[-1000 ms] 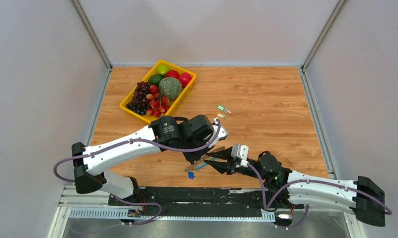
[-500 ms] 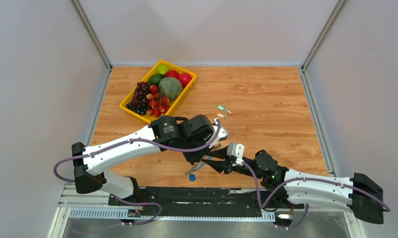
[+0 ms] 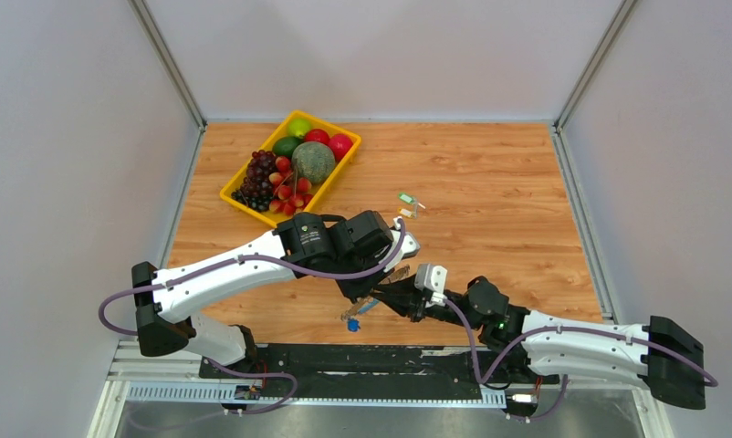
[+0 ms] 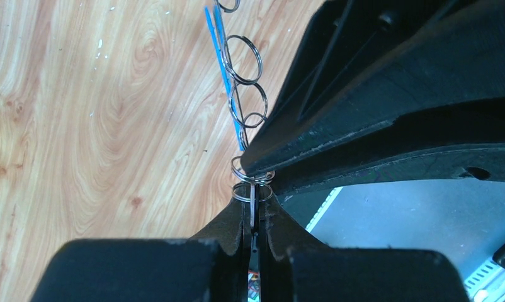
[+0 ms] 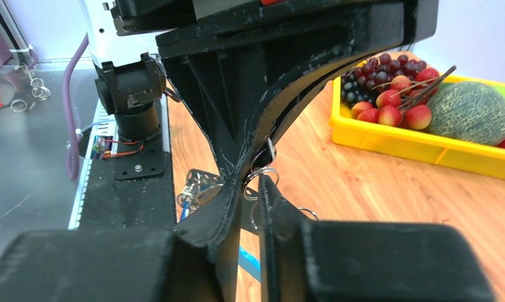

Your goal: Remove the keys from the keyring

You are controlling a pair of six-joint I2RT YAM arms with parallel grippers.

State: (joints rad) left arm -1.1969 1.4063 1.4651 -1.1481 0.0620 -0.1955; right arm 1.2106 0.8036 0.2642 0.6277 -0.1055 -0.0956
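At the lower centre of the overhead view, the left gripper [image 4: 253, 214] pinches its fingers tight on one small ring of the silvery, jagged wire keyring [image 4: 232, 104] with a light-blue strip, over the wooden table [image 3: 490, 182]. The right gripper [image 5: 250, 192] meets it tip to tip, fingers narrowed onto the neighbouring rings. A blue-headed key [image 3: 351, 323] dangles below.

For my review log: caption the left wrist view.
Left fingers and right fingers pinch adjacent small rings of the keyring.
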